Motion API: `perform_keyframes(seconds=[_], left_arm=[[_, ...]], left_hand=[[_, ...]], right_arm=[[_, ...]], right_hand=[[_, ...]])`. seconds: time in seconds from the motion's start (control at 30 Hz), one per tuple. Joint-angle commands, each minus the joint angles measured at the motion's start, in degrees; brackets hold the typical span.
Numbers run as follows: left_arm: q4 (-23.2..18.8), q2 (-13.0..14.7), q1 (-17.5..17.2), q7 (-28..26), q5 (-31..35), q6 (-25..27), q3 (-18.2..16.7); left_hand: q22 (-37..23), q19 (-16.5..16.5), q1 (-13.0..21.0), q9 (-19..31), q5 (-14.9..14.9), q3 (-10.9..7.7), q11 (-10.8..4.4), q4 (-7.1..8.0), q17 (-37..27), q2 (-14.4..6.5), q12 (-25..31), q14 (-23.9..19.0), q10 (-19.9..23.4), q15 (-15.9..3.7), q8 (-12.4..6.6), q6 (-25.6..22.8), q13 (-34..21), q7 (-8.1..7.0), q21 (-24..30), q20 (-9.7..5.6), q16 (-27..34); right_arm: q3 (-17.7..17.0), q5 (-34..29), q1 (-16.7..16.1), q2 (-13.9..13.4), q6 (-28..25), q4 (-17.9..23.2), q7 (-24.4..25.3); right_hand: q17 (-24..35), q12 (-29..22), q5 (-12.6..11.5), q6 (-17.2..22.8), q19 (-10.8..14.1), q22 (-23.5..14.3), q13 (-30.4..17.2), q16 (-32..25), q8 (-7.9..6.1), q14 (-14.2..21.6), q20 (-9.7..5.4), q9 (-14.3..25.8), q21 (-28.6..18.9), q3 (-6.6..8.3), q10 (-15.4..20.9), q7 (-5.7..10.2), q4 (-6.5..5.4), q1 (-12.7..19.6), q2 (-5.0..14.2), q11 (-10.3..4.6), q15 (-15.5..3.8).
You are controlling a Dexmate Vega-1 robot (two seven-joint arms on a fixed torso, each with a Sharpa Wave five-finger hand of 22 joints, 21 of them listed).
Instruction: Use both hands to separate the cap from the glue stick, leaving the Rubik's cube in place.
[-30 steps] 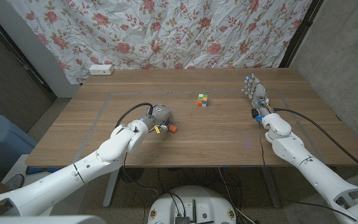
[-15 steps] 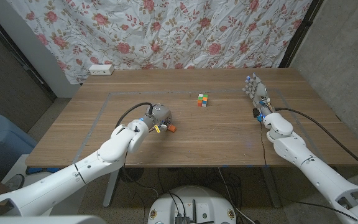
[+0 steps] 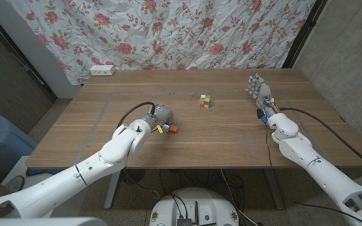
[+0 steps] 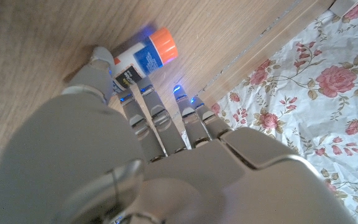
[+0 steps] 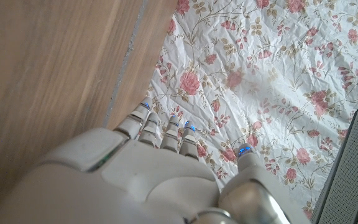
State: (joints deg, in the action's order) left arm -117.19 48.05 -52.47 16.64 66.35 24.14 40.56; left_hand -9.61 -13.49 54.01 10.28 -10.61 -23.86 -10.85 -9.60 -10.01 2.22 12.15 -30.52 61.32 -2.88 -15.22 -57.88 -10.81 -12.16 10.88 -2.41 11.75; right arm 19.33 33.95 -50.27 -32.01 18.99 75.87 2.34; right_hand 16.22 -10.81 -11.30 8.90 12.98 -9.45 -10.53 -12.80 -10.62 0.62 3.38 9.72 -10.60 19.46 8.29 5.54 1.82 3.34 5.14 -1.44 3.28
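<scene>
The glue stick (image 3: 170, 129), white with an orange cap (image 3: 175, 129), is held in my left hand just over the wooden table (image 3: 219, 147) left of centre. My left hand (image 3: 158, 117) sits over its body, and the cap sticks out toward the middle. In the left wrist view my left hand (image 4: 135, 143) has its thumb and a curled finger against the stick's (image 4: 135, 62) white body, with the cap (image 4: 164, 44) free. The Rubik's cube (image 3: 205, 100) stands farther back near the centre, apart from both hands. My right hand (image 3: 259, 93) stands at the right side with fingers (image 5: 146, 121) stretched out, holding nothing.
A white power strip (image 3: 102, 69) lies at the table's back left edge, in front of a floral cloth (image 3: 187, 31). A faint taped outline (image 3: 110, 95) marks a rectangle on the tabletop. Black cables run along both arms.
</scene>
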Motion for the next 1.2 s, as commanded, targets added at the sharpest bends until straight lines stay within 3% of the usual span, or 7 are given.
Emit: perform_keyframes(seconds=[0.03,0.7,0.87,1.2], left_arm=[[-1.38,-0.17,-0.22,0.02,0.67,0.13,-0.96],[-2.87,-3.03,-1.61,-2.51,-1.85,4.21,-2.86],[-3.24,-4.06,-2.01,-3.22,-2.57,5.9,-3.09],[-3.52,-4.93,-1.73,-4.87,-4.34,7.16,-2.95]], left_hand=[[-0.16,-0.74,1.02,0.21,-0.19,0.26,-2.06,-0.06,-0.31,-1.52,0.46,-0.6,3.11,-8.97,0.07,-6.98,-0.19,1.92,0.55,-1.91,0.27],[-0.17,-0.31,1.32,0.26,-0.14,0.84,-2.07,-0.12,-0.29,-1.56,0.34,-0.89,4.07,-9.0,0.52,-7.28,-0.24,1.85,0.21,-1.61,0.09],[-0.17,-0.28,1.3,0.27,-0.13,1.01,-2.07,-0.08,-0.28,-1.58,0.28,-0.93,4.2,-8.98,0.63,-7.35,-0.25,1.94,0.18,-1.59,0.05],[-0.17,-0.2,1.25,0.29,-0.13,1.35,-2.07,-0.01,-0.27,-1.62,0.16,-0.97,4.51,-8.92,0.95,-7.28,-0.26,2.13,0.12,-1.45,-0.06]], right_arm=[[-0.18,0.03,-0.66,-0.91,-0.02,1.21,-0.66],[0.35,-2.49,-1.21,-4.0,-0.93,4.52,-1.47],[0.99,-4.63,-1.16,-5.19,-1.65,5.78,-0.97],[1.68,-7.1,-1.47,-6.11,-1.06,6.93,-0.67]], right_hand=[[0.2,-0.24,-0.09,0.53,0.37,-0.18,-0.1,-0.43,-0.14,-0.12,-0.13,0.28,-0.29,-0.12,0.46,-0.16,-0.05,-0.75,1.22,0.08,0.16],[0.02,-0.14,-0.11,0.19,0.47,-0.18,-0.1,-0.37,0.06,-0.22,-0.15,0.28,-0.27,-0.09,0.24,0.13,0.27,-0.5,1.04,0.29,-0.96],[-0.25,-0.34,-0.12,0.06,0.74,-0.17,-0.09,-0.42,0.09,0.21,-0.22,0.28,-0.32,0.08,0.78,0.32,0.81,0.04,0.82,0.42,-2.32],[-0.6,-0.34,-0.11,0.57,0.84,-0.16,-0.09,-0.34,-0.11,0.49,-0.24,0.27,-0.3,0.31,0.9,0.54,1.53,0.74,0.52,0.61,-2.08]])
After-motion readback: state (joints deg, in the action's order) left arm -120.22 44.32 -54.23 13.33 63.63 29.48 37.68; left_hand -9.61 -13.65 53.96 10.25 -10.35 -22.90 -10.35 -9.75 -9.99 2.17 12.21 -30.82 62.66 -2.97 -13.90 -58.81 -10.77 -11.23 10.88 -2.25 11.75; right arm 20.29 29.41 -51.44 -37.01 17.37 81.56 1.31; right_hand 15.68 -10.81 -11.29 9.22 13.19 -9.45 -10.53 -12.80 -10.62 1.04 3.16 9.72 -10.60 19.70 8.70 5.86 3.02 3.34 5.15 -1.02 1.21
